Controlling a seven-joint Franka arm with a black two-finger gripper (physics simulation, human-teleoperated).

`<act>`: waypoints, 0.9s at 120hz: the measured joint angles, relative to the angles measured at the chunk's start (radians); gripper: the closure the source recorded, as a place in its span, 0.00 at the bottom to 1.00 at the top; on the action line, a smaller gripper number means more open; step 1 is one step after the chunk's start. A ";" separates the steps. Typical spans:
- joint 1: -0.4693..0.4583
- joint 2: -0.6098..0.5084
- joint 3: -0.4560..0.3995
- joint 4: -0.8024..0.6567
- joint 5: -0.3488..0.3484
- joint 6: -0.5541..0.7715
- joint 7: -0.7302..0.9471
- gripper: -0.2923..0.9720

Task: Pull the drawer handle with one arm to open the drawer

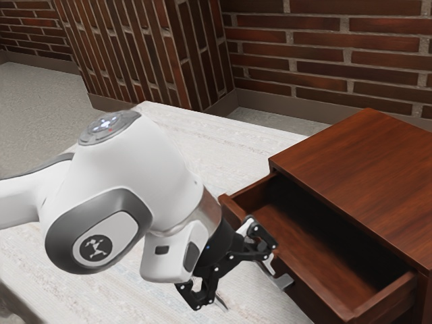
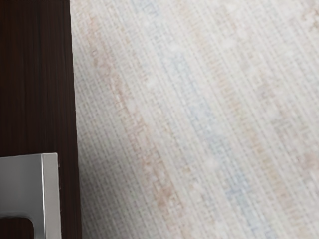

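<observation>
The table (image 1: 223,145) is covered with a pale surface of woven look, on which faint stripes of beige and light blue are seen. Behind it a wall (image 1: 324,54) of red-brown brick with light mortar is shown, and it is folded into a corner. A grey, rough floor (image 1: 40,94) is seen at the exterior view's left.

On the table, at the exterior view's right, a cabinet (image 1: 364,162) of dark reddish wood with a fine grain and a flat top is placed. Its drawer (image 1: 317,263) is pulled well out, so that the bare box-shaped inside is visible. A handle (image 1: 281,278) of grey, smooth metal with square edges is fixed on the drawer's front (image 2: 35,74), which in the wrist view is shown as a dark, finely lined strip beside the table.

The white, rounded arm (image 1: 115,196) is brought in from the exterior view's left. The black gripper (image 1: 236,266) is held just beside the handle. It is open, and the handle is not held.
</observation>
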 joint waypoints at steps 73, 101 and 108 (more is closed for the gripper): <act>-0.001 -0.230 0.005 -0.200 0.019 0.013 -0.003 0.24; 0.010 -0.272 -0.002 -0.015 0.052 -0.029 -0.032 0.23; 0.022 -0.081 -0.002 0.223 0.055 -0.084 -0.062 0.23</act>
